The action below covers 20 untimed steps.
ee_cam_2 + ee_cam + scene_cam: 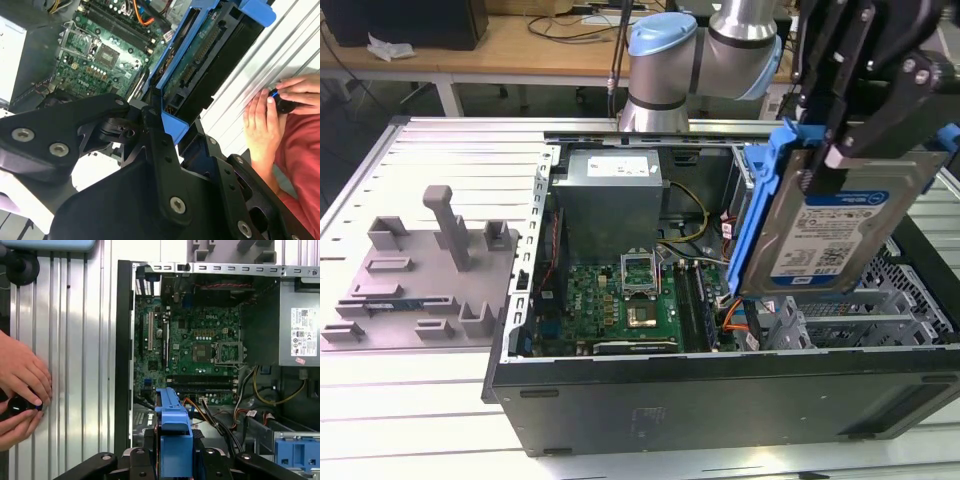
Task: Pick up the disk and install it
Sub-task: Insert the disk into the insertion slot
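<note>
ribbed metal surface [440, 150] carrying an open computer case [620, 400] lying on its side; wooden benches [520, 40] behind.

nearest, exterior view: dark front wall of the case. just inside it, the green motherboard [630, 300], on the floor of the case.

above the case's end toward the exterior view's right, the disk [830, 235] hangs in the air, label side to the camera, blue rail along its edge. it stands near upright, slightly tilted, lower corner over the cables. the fingers [159, 145] are clenched on its upper end. in both wrist views the blue rail [172, 425] sits clamped between them. below and beside it, the grey drive bay [860, 320]; disk and bay apart, not touching.

on the exterior view's left, a grey fixture plate [420, 270] rests on the surface beside the case.

first wrist view: a person's hand [22, 375] rests on the surface outside the case wall, around a small dark knob.

farther back: the power supply [610, 195], then the arm's base [665, 60].

judgement: pick-up done, install not done; step in hand is carrying the disk to the bay. seating would call for squaring the disk with the bay opening and keeping clear of the cables.
</note>
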{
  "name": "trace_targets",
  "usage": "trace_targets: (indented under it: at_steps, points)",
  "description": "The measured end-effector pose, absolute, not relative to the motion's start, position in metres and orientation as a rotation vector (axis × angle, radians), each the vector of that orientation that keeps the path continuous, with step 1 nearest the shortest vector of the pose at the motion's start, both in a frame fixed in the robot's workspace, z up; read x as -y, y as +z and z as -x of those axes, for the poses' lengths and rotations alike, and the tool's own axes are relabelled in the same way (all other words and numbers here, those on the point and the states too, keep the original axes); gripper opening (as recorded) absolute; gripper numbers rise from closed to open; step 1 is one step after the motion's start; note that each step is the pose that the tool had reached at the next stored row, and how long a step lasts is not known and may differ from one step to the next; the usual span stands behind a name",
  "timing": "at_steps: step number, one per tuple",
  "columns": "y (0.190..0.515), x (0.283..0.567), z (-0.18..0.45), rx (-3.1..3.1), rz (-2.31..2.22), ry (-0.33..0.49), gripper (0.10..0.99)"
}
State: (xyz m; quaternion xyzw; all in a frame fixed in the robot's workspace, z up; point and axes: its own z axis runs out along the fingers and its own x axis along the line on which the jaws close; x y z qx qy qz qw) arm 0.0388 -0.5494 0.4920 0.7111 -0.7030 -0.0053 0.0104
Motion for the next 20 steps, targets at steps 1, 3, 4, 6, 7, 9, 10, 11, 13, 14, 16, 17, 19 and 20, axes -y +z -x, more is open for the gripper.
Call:
trace_targets:
  at_steps: [1, 3, 4, 6, 7, 9, 10, 11, 13, 14, 16, 17, 19, 20]
  points:
    - [0.492, 0.550, -0.041, 2.194, -2.219, -0.016, 0.365]
    - [0.492, 0.551, -0.047, 2.194, -2.219, -0.016, 0.365]
    - [0.492, 0.551, -0.050, 2.194, -2.219, -0.016, 0.365]
    - [0.492, 0.551, -0.054, 2.194, -2.219, -0.016, 0.365]
    - [0.492, 0.552, -0.058, 2.194, -2.219, -0.016, 0.365]
    - [0.492, 0.552, -0.066, 2.194, -2.219, -0.016, 0.365]
    - [0.491, 0.552, -0.069, 2.194, -2.219, -0.016, 0.365]
    - [0.491, 0.553, -0.074, 2.194, -2.219, -0.016, 0.365]
    - [0.491, 0.553, -0.083, 2.194, -2.219, -0.017, 0.365]
    - [0.491, 0.553, -0.086, 2.194, -2.219, -0.016, 0.365]
    - [0.491, 0.553, -0.098, 2.194, -2.219, -0.016, 0.365]
    - [0.491, 0.554, -0.100, 2.194, -2.219, -0.016, 0.365]
    - [0.491, 0.554, -0.105, 2.194, -2.219, -0.016, 0.365]
    - [0.491, 0.554, -0.106, 2.194, -2.219, -0.016, 0.365]
